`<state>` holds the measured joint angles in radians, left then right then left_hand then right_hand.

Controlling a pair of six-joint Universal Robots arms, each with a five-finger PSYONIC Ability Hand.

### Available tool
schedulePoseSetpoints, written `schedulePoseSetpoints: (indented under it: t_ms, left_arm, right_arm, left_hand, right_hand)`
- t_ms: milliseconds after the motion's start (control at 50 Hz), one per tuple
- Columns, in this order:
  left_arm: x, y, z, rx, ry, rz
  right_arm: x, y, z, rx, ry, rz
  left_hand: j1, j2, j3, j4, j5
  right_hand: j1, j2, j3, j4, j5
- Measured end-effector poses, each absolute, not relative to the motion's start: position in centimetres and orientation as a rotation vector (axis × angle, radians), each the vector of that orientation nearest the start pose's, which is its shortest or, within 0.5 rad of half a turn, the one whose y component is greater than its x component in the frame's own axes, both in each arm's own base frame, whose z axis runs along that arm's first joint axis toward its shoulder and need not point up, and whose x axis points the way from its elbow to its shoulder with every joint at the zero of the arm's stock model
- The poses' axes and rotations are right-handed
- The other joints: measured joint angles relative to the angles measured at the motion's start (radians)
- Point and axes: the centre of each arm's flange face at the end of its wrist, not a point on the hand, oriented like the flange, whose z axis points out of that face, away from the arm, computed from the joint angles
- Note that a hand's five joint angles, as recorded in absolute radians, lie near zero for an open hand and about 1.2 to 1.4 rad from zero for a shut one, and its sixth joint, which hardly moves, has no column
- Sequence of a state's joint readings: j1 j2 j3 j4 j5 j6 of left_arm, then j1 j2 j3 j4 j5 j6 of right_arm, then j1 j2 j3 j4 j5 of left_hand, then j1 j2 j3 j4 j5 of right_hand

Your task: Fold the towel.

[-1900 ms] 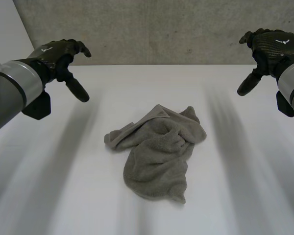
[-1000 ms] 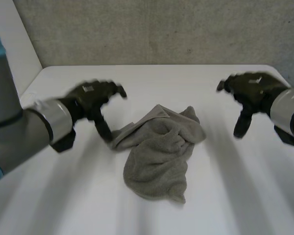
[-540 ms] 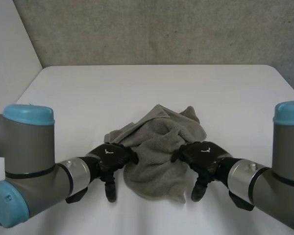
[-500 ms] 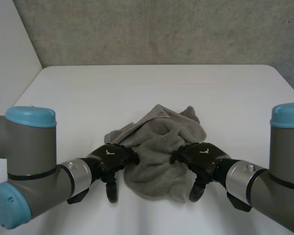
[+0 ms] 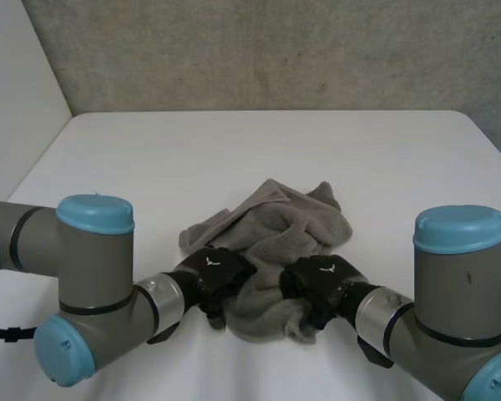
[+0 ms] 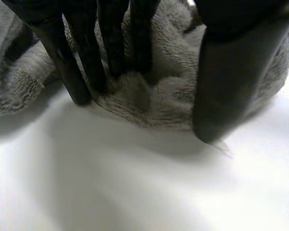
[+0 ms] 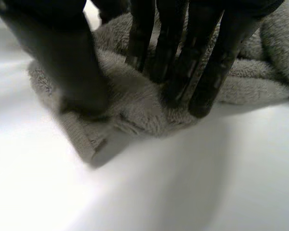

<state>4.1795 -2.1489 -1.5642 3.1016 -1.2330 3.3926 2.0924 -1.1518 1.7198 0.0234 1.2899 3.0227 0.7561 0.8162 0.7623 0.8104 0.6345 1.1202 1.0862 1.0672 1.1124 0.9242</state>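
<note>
A crumpled grey towel (image 5: 275, 242) lies in a heap at the middle of the white table (image 5: 234, 150). My left hand (image 5: 217, 271) is at the heap's near left edge, and my right hand (image 5: 321, 280) is at its near right edge. In the left wrist view the fingers (image 6: 82, 57) dig into the towel (image 6: 159, 96) and the thumb (image 6: 231, 72) closes from the other side, with a ridge of cloth between them. In the right wrist view the thumb (image 7: 62, 53) and fingers (image 7: 202, 62) squeeze a bulge of towel (image 7: 135, 106) near a corner.
A grey wall (image 5: 275, 50) runs behind the table's far edge. Both forearms reach in from the near side, with their blue-capped elbows (image 5: 96, 213) low over the table. Bare tabletop surrounds the towel.
Both hands came down from the far sides of the table to the towel's near edge. Their fingers, spread half a second ago, have curled into the cloth.
</note>
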Motion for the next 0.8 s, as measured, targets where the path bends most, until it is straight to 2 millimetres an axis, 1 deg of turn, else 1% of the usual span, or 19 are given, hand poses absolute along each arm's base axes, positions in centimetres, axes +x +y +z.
schedulePoseSetpoints:
  t_ms: [20, 60, 80, 120, 180, 260, 320, 380, 400, 420, 440, 460, 480, 540, 600, 660, 700, 760, 800]
  left_arm:
    - [-31.0, -20.7, 12.1, 1.479, 2.844, -1.572]
    - [-31.1, -20.9, 12.2, 1.47, 2.846, -1.584]
    - [-31.1, -21.0, 12.3, 1.466, 2.847, -1.589]
    - [-31.4, -21.5, 12.7, 1.446, 2.846, -1.629]
    - [-32.1, -22.6, 13.9, 1.411, 2.825, -1.728]
    - [-33.4, -24.9, 16.6, 1.341, 2.769, -1.923]
    - [-34.6, -27.2, 20.0, 1.247, 2.697, -2.135]
    - [-35.6, -29.8, 25.9, 1.085, 2.562, -2.448]
    - [-35.7, -30.1, 27.0, 1.056, 2.532, -2.506]
    - [-35.9, -30.6, 29.2, 1.005, 2.474, -2.609]
    - [-35.9, -30.8, 30.3, 0.978, 2.441, -2.664]
    - [-36.0, -31.1, 33.5, 0.912, 2.345, -2.807]
    - [-35.9, -31.1, 35.3, 0.877, 2.282, -2.887]
    - [-35.4, -30.5, 39.6, 0.818, 2.129, -3.055]
    - [-34.9, -29.6, 41.8, 0.8, 2.052, -3.125]
    - [-34.5, -29.1, 41.7, 0.805, 2.08, -3.102]
    - [-34.3, -29.0, 40.7, 0.813, 2.137, -3.052]
    - [-34.1, -29.0, 37.3, 0.831, 2.302, -2.901]
    - [-33.8, -28.8, 34.1, 0.841, 2.442, -2.757]
  right_arm:
    - [28.8, -18.8, 14.1, -0.933, 2.24, -1.209]
    - [28.8, -19.1, 14.5, -0.928, 2.229, -1.234]
    - [28.8, -19.2, 14.7, -0.927, 2.225, -1.242]
    - [29.0, -19.8, 15.6, -0.922, 2.192, -1.295]
    - [29.6, -21.0, 17.4, -0.92, 2.128, -1.382]
    - [30.9, -23.2, 20.7, -0.919, 2.009, -1.529]
    - [32.0, -25.7, 24.9, -0.919, 1.874, -1.697]
    - [32.7, -28.2, 30.5, -0.914, 1.704, -1.913]
    - [32.8, -28.5, 31.5, -0.912, 1.673, -1.95]
    - [32.8, -29.0, 33.3, -0.908, 1.616, -2.017]
    - [32.8, -29.2, 34.2, -0.906, 1.589, -2.046]
    - [32.7, -29.7, 37.0, -0.891, 1.505, -2.143]
    - [32.5, -29.8, 39.3, -0.87, 1.44, -2.22]
    - [31.8, -29.5, 42.9, -0.819, 1.344, -2.334]
    - [31.5, -28.9, 43.8, -0.797, 1.336, -2.354]
    - [31.6, -28.4, 42.4, -0.816, 1.4, -2.304]
    - [31.7, -27.9, 40.6, -0.844, 1.462, -2.247]
    - [31.9, -26.9, 36.3, -0.923, 1.598, -2.115]
    - [31.9, -25.8, 32.7, -0.998, 1.698, -2.005]
  left_hand:
    - [0.106, 0.112, 0.137, 0.15, 0.144]
    - [0.225, 0.21, 0.329, 0.322, 0.315]
    - [0.242, 0.232, 0.363, 0.346, 0.342]
    - [0.427, 0.447, 0.528, 0.493, 0.494]
    - [0.568, 0.492, 0.571, 0.541, 0.541]
    - [0.574, 0.492, 0.571, 0.541, 0.542]
    - [0.575, 0.492, 0.572, 0.545, 0.542]
    - [0.575, 0.492, 0.573, 0.545, 0.542]
    - [0.575, 0.492, 0.574, 0.545, 0.542]
    - [0.575, 0.492, 0.574, 0.545, 0.542]
    - [0.575, 0.492, 0.574, 0.545, 0.542]
    - [0.575, 0.492, 0.574, 0.545, 0.542]
    - [0.575, 0.492, 0.574, 0.545, 0.542]
    - [0.575, 0.492, 0.574, 0.545, 0.543]
    - [0.575, 0.492, 0.574, 0.545, 0.543]
    - [0.575, 0.492, 0.575, 0.545, 0.543]
    - [0.575, 0.492, 0.575, 0.545, 0.543]
    - [0.575, 0.492, 0.575, 0.545, 0.543]
    - [0.575, 0.492, 0.575, 0.545, 0.544]
  right_hand:
    - [0.113, 0.106, 0.141, 0.126, 0.124]
    - [0.15, 0.137, 0.239, 0.208, 0.189]
    - [0.15, 0.137, 0.241, 0.215, 0.19]
    - [0.15, 0.137, 0.241, 0.219, 0.19]
    - [0.15, 0.137, 0.241, 0.219, 0.19]
    - [0.15, 0.137, 0.241, 0.22, 0.192]
    - [0.155, 0.145, 0.241, 0.22, 0.193]
    - [0.155, 0.157, 0.241, 0.22, 0.195]
    - [0.155, 0.157, 0.241, 0.22, 0.195]
    - [0.155, 0.157, 0.241, 0.22, 0.195]
    - [0.155, 0.157, 0.241, 0.22, 0.195]
    - [0.155, 0.16, 0.241, 0.22, 0.195]
    - [0.155, 0.172, 0.241, 0.22, 0.195]
    - [0.155, 0.175, 0.242, 0.22, 0.202]
    - [0.155, 0.175, 0.242, 0.22, 0.206]
    - [0.155, 0.175, 0.242, 0.222, 0.206]
    - [0.155, 0.175, 0.242, 0.224, 0.206]
    - [0.155, 0.175, 0.242, 0.224, 0.206]
    - [0.155, 0.175, 0.242, 0.224, 0.206]
